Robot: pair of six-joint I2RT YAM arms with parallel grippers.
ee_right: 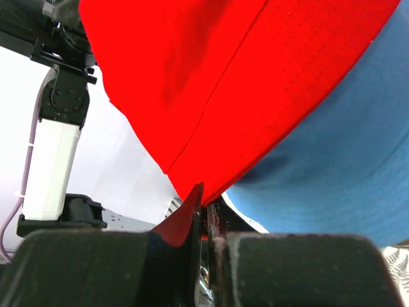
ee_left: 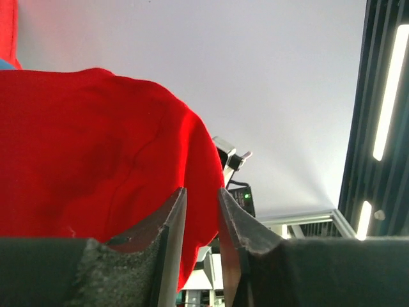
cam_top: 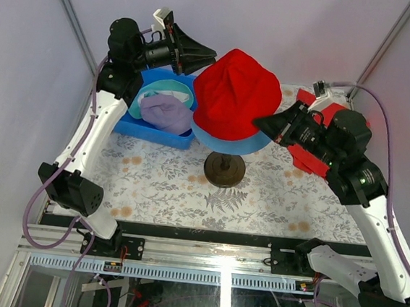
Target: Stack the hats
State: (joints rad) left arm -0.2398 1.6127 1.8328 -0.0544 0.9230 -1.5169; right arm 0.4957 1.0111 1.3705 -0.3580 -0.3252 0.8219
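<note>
Sitting over the blue hat [cam_top: 224,142], the red hat [cam_top: 236,91] has its brim edge pinched between the right gripper's [ee_right: 203,199] pressed-together fingers. The left gripper's [ee_left: 201,192] fingers stand slightly parted, with red cloth showing in their gap and open air to their right.

Top hat [cam_top: 236,91] over lower hat [cam_top: 224,142] on stand [cam_top: 224,171], surface [cam_top: 158,185] centre; tray [cam_top: 131,126] left-rear holds two more hats [cam_top: 164,112]; cloth [cam_top: 304,162] right.
</note>
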